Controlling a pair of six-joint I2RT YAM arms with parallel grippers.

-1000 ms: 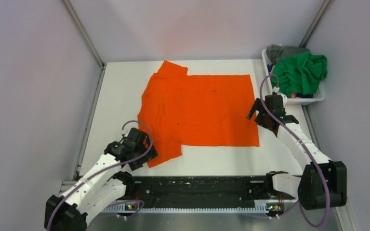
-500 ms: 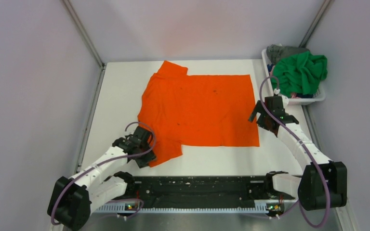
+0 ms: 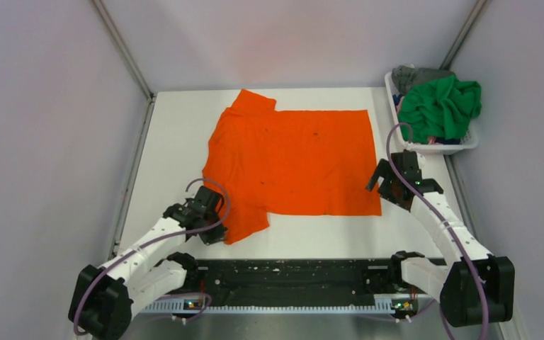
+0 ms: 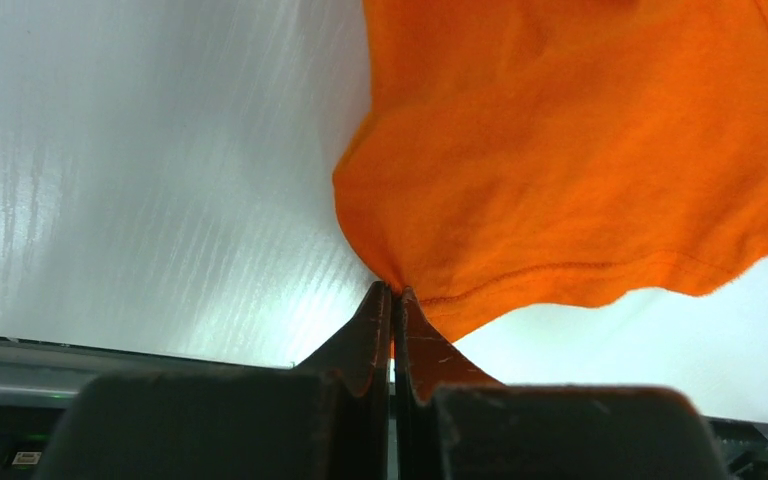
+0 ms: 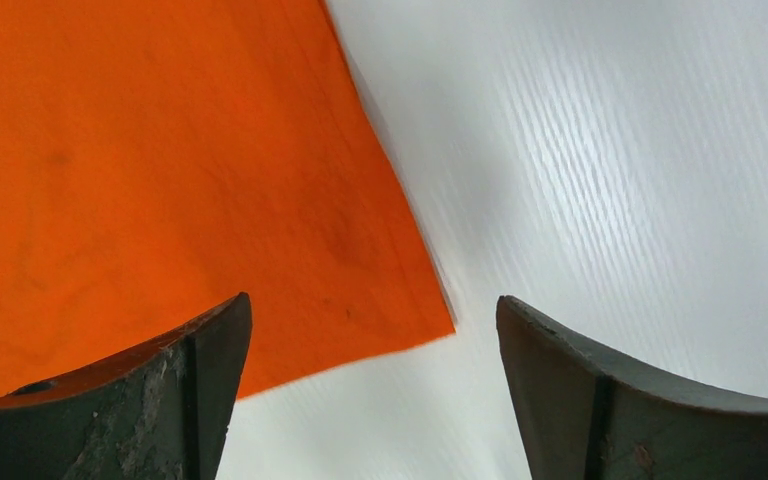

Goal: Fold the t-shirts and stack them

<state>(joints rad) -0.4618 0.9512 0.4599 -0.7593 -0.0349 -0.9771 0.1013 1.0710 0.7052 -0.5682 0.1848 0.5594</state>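
The orange t-shirt lies spread flat on the white table, with one sleeve pointing toward the near left. My left gripper is at that sleeve's edge. In the left wrist view the jaws are pressed together on a pinch of the orange t-shirt at its hem corner. My right gripper hovers open over the shirt's near right corner. In the right wrist view that corner of the orange t-shirt lies between the spread fingers of the gripper, touching neither. A green t-shirt and a grey one are bunched in the basket.
The white slatted basket stands at the table's far right edge, just beyond the right arm. Grey walls close in the table on the left, back and right. A black rail runs along the near edge between the arm bases.
My left gripper went from open to shut on the sleeve's edge. My right gripper moved nearer, down along the shirt's right edge to its near corner, still open.
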